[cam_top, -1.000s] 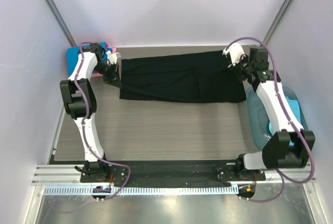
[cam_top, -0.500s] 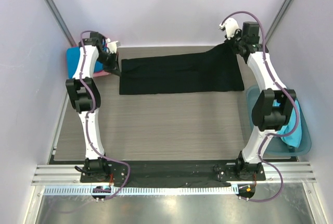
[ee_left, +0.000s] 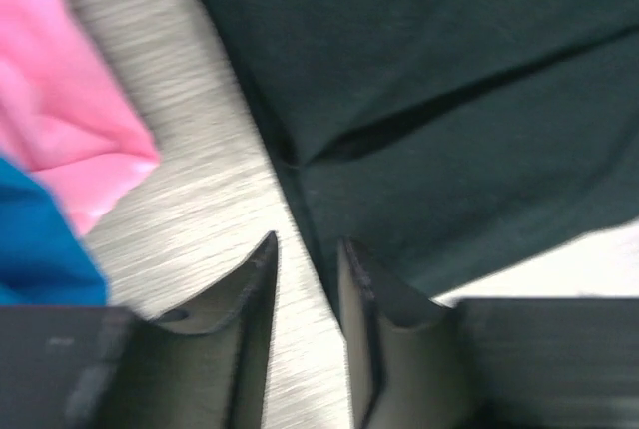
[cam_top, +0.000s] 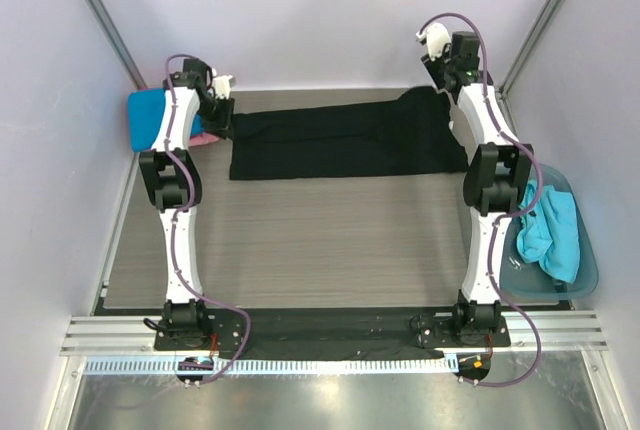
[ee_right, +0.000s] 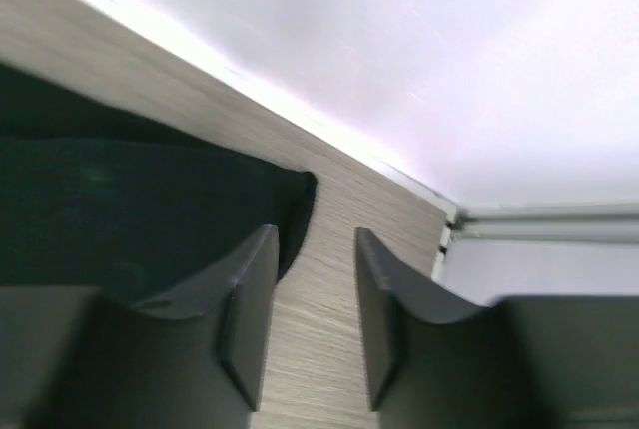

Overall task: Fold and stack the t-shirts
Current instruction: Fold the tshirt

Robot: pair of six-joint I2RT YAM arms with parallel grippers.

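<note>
Jaws on both arms are opening empty, releasing the large black cloth t-shirt (cam_top: 340, 140) onto the wood-grain tabletop (cam_top: 320, 240); lengthwise fold looking finished.

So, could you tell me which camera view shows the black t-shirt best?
The top external view: it alone shows the whole black t-shirt, laid out as a long band. The left wrist view gives only a close-up of one end; the right wrist view, just one corner.
</note>
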